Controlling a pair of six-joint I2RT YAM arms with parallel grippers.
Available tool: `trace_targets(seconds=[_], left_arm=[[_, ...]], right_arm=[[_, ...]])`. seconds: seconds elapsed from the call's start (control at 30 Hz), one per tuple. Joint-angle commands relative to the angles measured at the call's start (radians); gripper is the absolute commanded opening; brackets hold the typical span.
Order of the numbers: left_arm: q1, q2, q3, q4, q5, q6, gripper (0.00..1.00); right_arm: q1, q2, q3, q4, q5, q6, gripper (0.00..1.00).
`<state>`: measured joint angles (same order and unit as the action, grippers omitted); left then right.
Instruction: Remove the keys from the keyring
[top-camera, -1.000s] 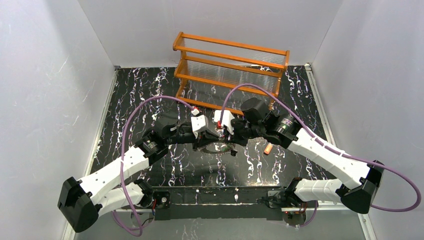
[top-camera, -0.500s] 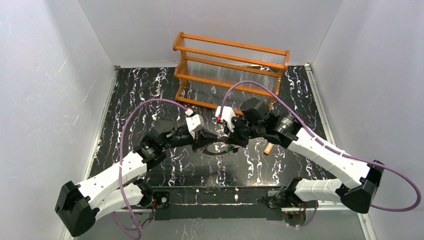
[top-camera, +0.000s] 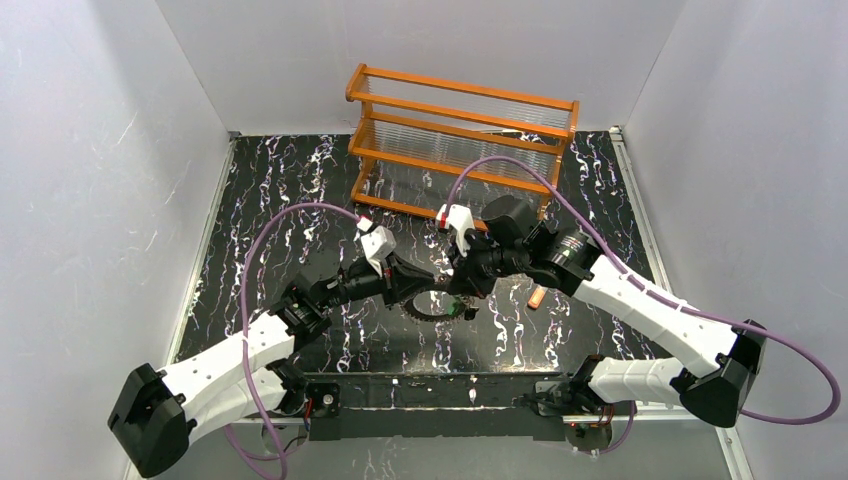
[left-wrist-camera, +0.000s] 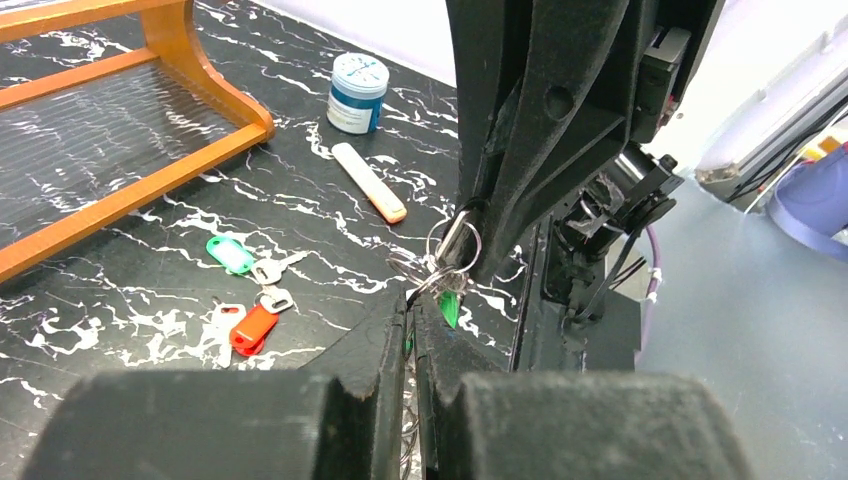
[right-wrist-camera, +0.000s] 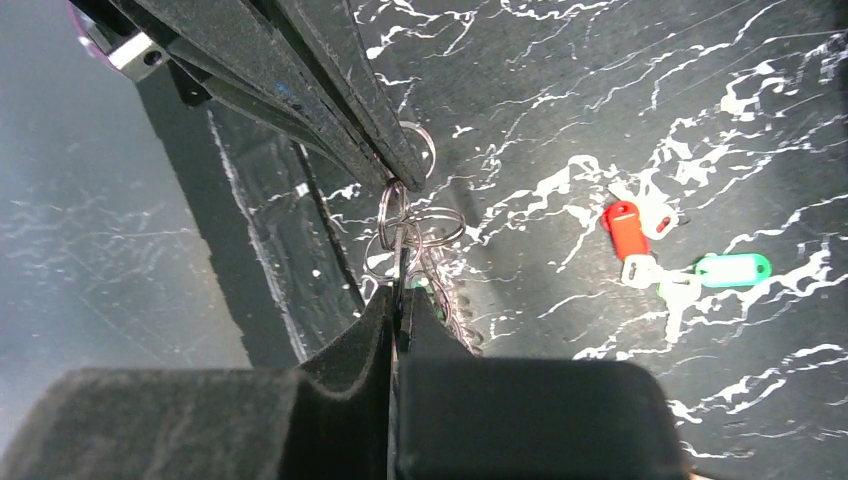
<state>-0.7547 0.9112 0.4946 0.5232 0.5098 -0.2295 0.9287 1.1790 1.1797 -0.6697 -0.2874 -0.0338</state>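
Observation:
The dark toothed keyring (top-camera: 437, 304) sits under both grippers at mid-table; its jagged edge (right-wrist-camera: 452, 318) shows beside my right fingertips. A bunch of thin wire rings (left-wrist-camera: 440, 262) hangs on it with a green key (left-wrist-camera: 450, 306). My left gripper (left-wrist-camera: 412, 300) is shut at that bunch, seemingly on the keyring. My right gripper (right-wrist-camera: 398, 290) is shut on one small wire ring (right-wrist-camera: 397, 215). The two grippers meet tip to tip (top-camera: 437, 286). A loose red key (left-wrist-camera: 252, 328) and a loose green key (left-wrist-camera: 232, 254) lie on the table.
An orange wooden rack (top-camera: 460, 130) stands at the back. A small blue-white jar (left-wrist-camera: 357, 92) and a clear tube with an orange cap (left-wrist-camera: 370, 183) lie right of the grippers. White walls close the table on three sides.
My left arm has turned at the wrist, its fingertips still beside the right gripper. The keyring has shifted slightly towards me. The right gripper has hardly moved.

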Motion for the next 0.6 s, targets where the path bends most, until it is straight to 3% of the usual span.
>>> trace_targets(seconds=[0.0,0.1,0.13,0.43,0.57], left_arm=[[0.003,-0.027,-0.021,0.074,-0.059,-0.038,0.0],[0.003,-0.05,-0.025,0.063,-0.103,0.013,0.0],[0.003,-0.058,-0.021,0.052,-0.116,0.041,0.0],[0.003,-0.064,0.035,-0.051,-0.065,0.31,0.0],[0.004,-0.103,0.016,-0.045,-0.01,0.431,0.0]], right_arm=[[0.001,0.005,0.03,0.07,-0.173,0.107,0.04],[0.001,0.024,0.062,0.047,-0.226,0.115,0.07],[0.002,0.034,0.07,0.037,-0.251,0.113,0.14],[0.001,0.04,0.103,-0.025,-0.328,0.036,0.42],[-0.011,0.007,0.123,-0.081,-0.293,-0.067,0.43]])
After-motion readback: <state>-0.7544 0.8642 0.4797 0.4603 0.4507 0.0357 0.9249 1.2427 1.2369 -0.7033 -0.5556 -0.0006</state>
